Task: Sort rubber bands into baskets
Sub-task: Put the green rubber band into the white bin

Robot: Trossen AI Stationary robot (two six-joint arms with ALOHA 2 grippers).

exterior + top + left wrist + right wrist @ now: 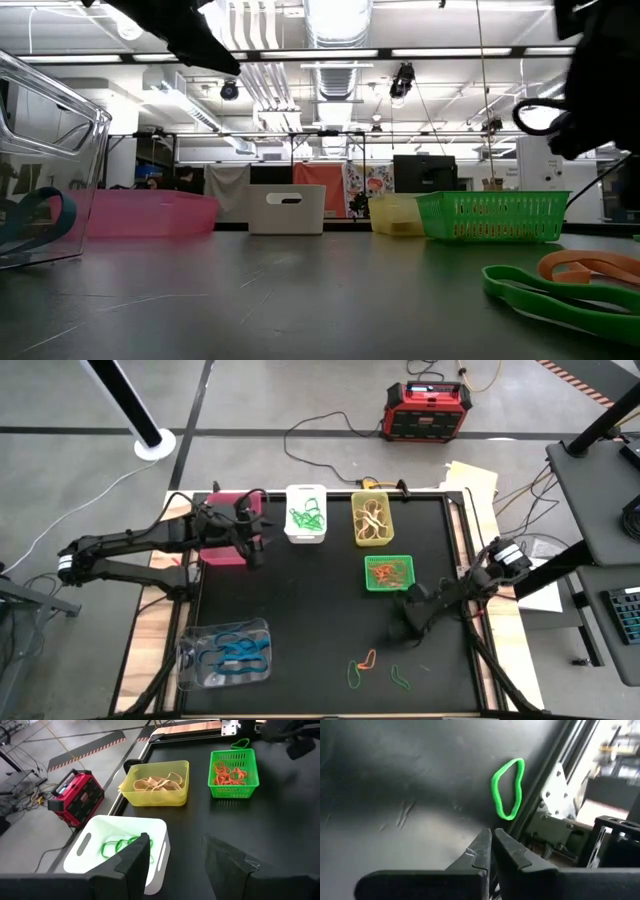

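My right gripper point(405, 624) hangs shut just above the black mat, with nothing between its fingers point(492, 846). A green rubber band point(509, 790) lies flat on the mat ahead of it, near the table's frame. An orange band point(366, 658) and two green bands point(400, 678) lie near the table's near edge. My left gripper point(175, 860) stands open short of the white basket point(100, 855), which holds green bands. The yellow basket point(372, 518) holds tan bands, the green mesh basket point(390, 572) orange ones, and the clear basket point(225, 652) blue ones. The pink basket point(228, 538) sits under my left arm.
A red-black box point(430, 410) with cables stands on the floor beyond the far edge. The metal frame point(555, 795) runs along the mat's edge close to the green band. Bare mat lies in the middle between the baskets.
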